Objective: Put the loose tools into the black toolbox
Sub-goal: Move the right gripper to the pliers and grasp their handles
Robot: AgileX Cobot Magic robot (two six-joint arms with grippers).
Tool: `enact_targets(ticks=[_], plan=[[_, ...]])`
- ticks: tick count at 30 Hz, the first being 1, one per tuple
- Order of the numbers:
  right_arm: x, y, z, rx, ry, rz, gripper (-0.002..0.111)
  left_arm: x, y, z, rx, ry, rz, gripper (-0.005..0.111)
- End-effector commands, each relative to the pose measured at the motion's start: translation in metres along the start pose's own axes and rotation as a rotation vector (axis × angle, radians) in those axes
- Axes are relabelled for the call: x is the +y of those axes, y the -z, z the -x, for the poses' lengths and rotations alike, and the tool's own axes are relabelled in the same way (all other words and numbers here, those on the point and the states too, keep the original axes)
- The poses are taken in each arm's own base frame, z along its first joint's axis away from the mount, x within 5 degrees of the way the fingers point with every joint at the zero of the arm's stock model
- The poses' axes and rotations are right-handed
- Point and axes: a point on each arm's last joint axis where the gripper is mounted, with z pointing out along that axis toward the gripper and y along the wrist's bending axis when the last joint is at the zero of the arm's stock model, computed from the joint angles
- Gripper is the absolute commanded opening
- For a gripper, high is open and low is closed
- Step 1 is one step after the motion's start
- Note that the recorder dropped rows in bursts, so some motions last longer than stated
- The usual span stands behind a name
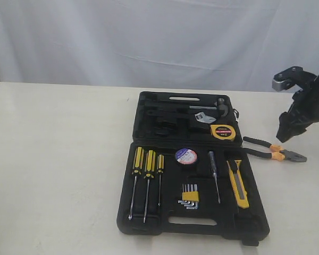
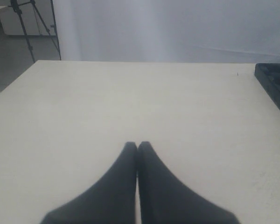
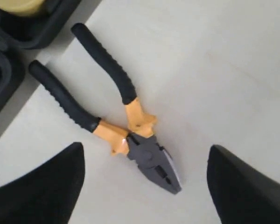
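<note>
The black toolbox (image 1: 149, 223) lies open mid-table. In it sit the yellow tape measure (image 1: 223, 132), the black tape roll (image 1: 186, 156) and the yellow-black utility knife (image 1: 237, 184). The black-and-orange pliers (image 1: 274, 150) lie on the table just right of the case, grey head pointing right. My right gripper (image 1: 288, 133) hovers above the pliers' head, open; in the right wrist view the pliers (image 3: 130, 130) lie between and beyond its spread fingers (image 3: 144, 161), untouched. My left gripper (image 2: 137, 147) is shut on nothing over bare table, left of the toolbox edge (image 2: 275, 81).
Three yellow-black screwdrivers (image 1: 146, 178), a hex key set (image 1: 190, 196), a thin tester screwdriver (image 1: 215, 175) and a hammer and wrench (image 1: 207, 114) fill other recesses. A white curtain hangs behind the table. A tripod (image 2: 25, 23) stands off the table's far left.
</note>
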Motion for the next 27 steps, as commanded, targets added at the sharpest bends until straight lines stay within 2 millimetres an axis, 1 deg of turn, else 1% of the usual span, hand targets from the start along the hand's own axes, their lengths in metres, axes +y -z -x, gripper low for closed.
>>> enact_targets(ticks=[1, 4, 10, 15, 20, 22, 27], plan=[[0.003, -0.013, -0.005, -0.006, 0.168, 0.001, 0.069, 0.000, 0.000, 0.000, -0.006, 0.001, -0.006, 0.000], [0.007, -0.030, -0.006, 0.027, 0.243, 0.044, 0.069, 0.000, 0.000, 0.000, -0.006, 0.001, -0.006, 0.000], [0.014, -0.059, -0.005, 0.052, 0.268, 0.079, 0.069, 0.000, 0.000, 0.000, -0.006, 0.001, -0.006, 0.000], [0.017, -0.072, -0.005, 0.071, 0.326, 0.083, 0.069, 0.000, 0.000, 0.000, -0.006, 0.001, -0.006, 0.000], [0.016, -0.076, -0.004, 0.065, 0.325, 0.072, 0.069, 0.000, 0.000, 0.000, -0.006, 0.001, -0.006, 0.000], [0.016, -0.077, -0.005, 0.081, 0.330, 0.080, 0.066, 0.000, 0.000, 0.000, -0.006, 0.001, -0.006, 0.000], [0.016, -0.076, -0.014, 0.172, 0.350, 0.091, 0.047, 0.000, 0.000, 0.000, -0.006, 0.001, -0.006, 0.000]])
